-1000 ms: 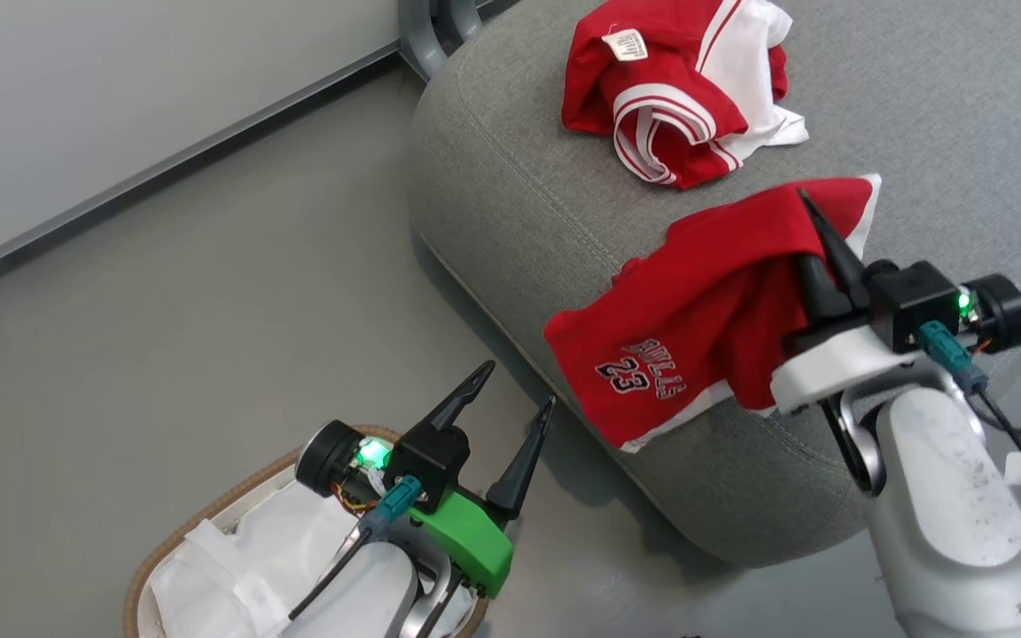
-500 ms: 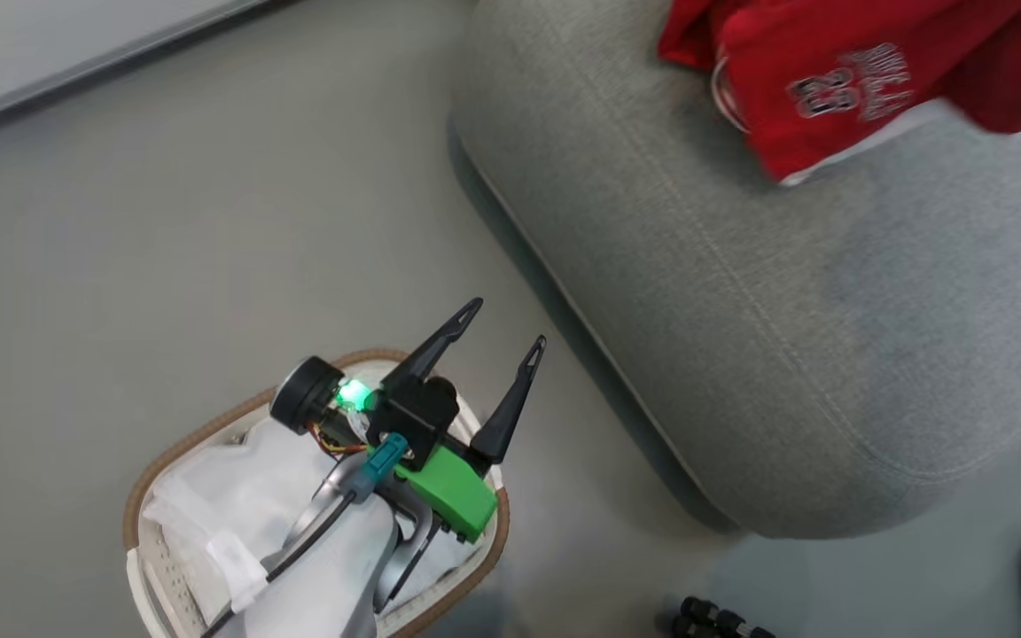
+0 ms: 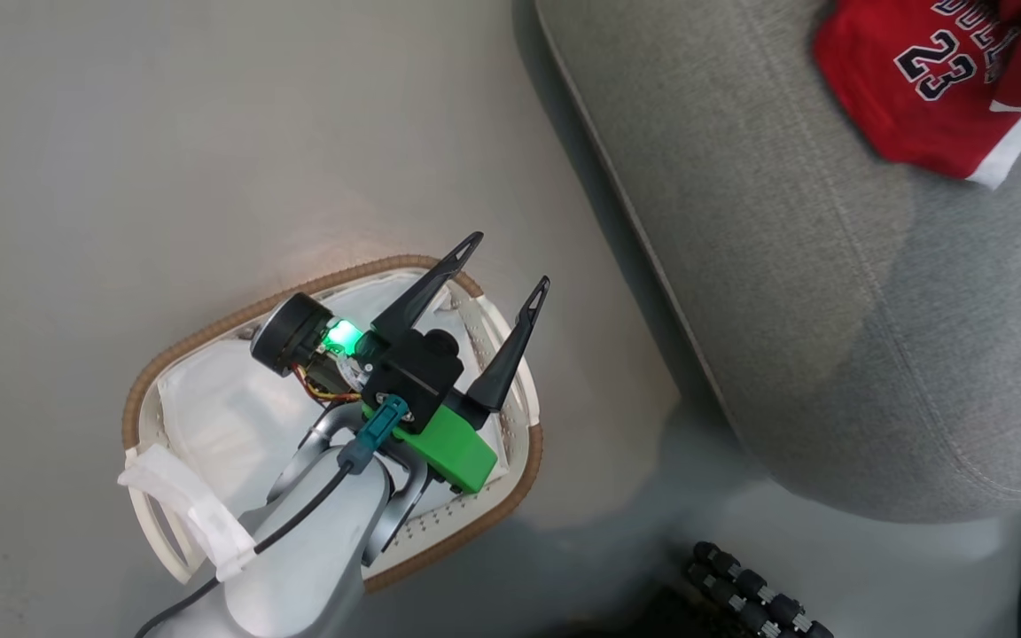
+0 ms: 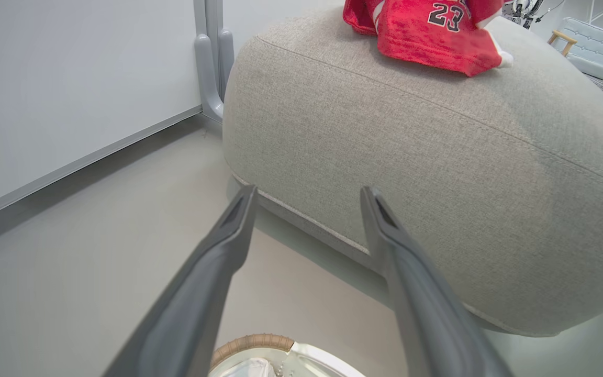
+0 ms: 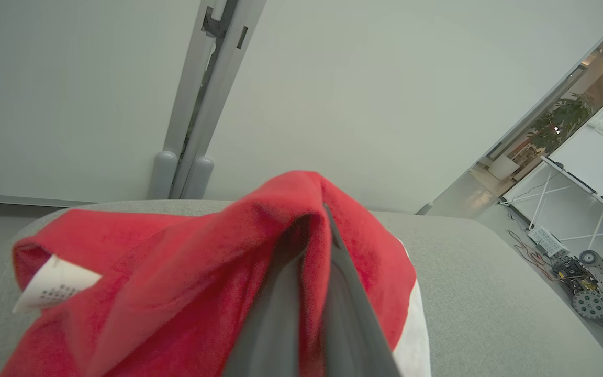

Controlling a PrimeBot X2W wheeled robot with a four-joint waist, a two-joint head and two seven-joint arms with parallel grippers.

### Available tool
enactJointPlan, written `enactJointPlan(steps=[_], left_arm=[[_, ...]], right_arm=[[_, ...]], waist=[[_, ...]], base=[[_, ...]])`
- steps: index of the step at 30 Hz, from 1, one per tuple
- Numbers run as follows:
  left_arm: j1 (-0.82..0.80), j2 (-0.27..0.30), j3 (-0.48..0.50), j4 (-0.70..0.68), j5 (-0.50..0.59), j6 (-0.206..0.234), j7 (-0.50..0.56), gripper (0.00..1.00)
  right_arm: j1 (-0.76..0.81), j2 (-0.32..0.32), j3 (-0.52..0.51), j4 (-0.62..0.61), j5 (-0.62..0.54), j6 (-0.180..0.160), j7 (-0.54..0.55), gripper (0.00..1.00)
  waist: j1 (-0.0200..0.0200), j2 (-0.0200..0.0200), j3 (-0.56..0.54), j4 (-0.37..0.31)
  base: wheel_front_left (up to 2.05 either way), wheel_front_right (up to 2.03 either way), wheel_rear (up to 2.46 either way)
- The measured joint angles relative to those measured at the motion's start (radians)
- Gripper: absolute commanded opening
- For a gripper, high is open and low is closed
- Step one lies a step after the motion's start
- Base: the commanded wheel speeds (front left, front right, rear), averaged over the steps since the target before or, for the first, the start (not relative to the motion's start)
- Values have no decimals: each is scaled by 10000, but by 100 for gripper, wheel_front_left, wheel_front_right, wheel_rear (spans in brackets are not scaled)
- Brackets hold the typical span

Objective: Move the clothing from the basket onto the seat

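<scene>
Left jaws spread wide with nothing in them; right jaws pressed together on the clothing (image 5: 202, 262)

Left jaws: in the head view both fingers (image 3: 506, 363) are splayed to full width above the far end of the basket (image 3: 532, 456). Left wrist view agrees: a bare gap between the fingers, with floor (image 4: 97, 262) behind it.

Basket: on the floor near the corner of the seat (image 3: 785, 266), not touching it. It has a brown woven rim and a perforated off-white wall, and the white liner (image 3: 209, 416) shows inside. The left forearm (image 3: 315, 549) covers part of the interior.

Black ribbed piece (image 3: 750, 585) lies on the floor at the bottom edge of the head view, below the seat. Can't tell what it is.

Seat: big rounded grey cushion with a stitched seam, to the right of the basket in the head view.

Clothing: on top of the seat. The red piece with navy "23" and a white hem lies near the seat's edge, top right in the head view. Left wrist view shows a second red piece (image 4: 361, 13) with white striped trim just behind it, cut off by the frame.

Right jaws: in the right wrist view the two fingers (image 5: 348, 314) are tight together. Red fabric is caught at the tips and draped down both sides, lifted into a peak over the seat. The white hem is on its right and a white label (image 5: 53, 285) hangs on its left.

Far: white wall (image 5: 359, 78) and grey post (image 5: 181, 173) behind the seat. A wheeled chassis (image 5: 594, 301) sits well off to the right.
</scene>
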Motion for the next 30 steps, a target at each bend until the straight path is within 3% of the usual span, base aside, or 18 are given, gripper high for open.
enactJointPlan(steps=[10,11,13,14,15,16,17,30], left_arm=[[-88,146,-94,-209,12,29,81,100],[-89,150,-102,-209,8,29,79,100],[-91,148,-113,-201,-8,29,75,100],[-91,148,-123,-186,-33,29,38,100],[-91,146,-127,-165,-69,29,25,100],[-91,138,-127,-151,-88,35,15,100],[-90,121,-128,-125,-107,36,-17,100],[237,-437,334,621,-759,257,-435,100]], right_arm=[[334,543,0,284,-290,0,0,0],[407,539,12,228,-324,0,0,5],[533,539,29,36,-370,0,0,36],[601,541,42,-40,-374,0,0,47],[693,548,77,-111,-395,0,0,78],[786,548,102,-153,-407,0,0,96],[908,552,153,-203,-428,0,0,100],[2040,-46,924,-713,-454,0,0,100]], waist=[[0,-1,675,164],[0,0,643,148],[0,0,562,113],[0,0,508,96],[0,0,446,80],[0,0,391,70],[0,0,316,63],[-1,0,-1309,301]], base=[[0,0,0],[0,0,0],[0,0,0],[0,0,0],[0,0,0],[0,0,0],[0,0,0],[0,0,0]])
